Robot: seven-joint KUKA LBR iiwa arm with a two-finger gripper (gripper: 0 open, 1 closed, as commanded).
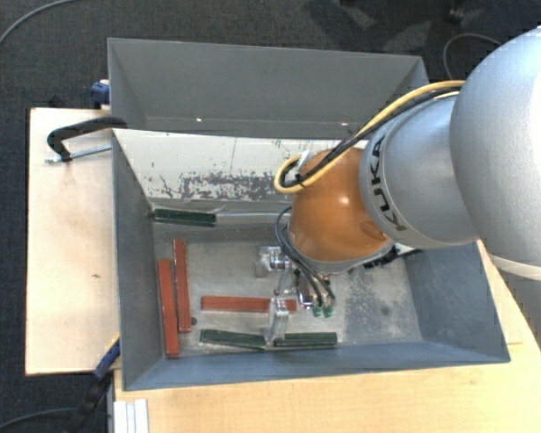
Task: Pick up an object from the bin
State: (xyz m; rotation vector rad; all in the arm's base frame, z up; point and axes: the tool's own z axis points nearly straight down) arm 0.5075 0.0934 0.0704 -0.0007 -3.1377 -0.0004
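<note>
1. On the arm's grey casing, above the gripper, black letters read "KUKA".
2. Gripper is low in the bin; cannot tell whether it is spread or pressed together.
3. Flat red bar: long, thin, lying crosswise, its right end at the gripper.
4. Just in front of the gripper, two dark green bars lie end to end.
5. Well off to its view-left, two red bars lie side by side.

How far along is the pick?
Reach looks done: the pincer sits low at the right end of the middle red stick, beside the green sticks. Grasp unclear; no stick is lifted. Left: secure one and raise it out of the bin.
</note>
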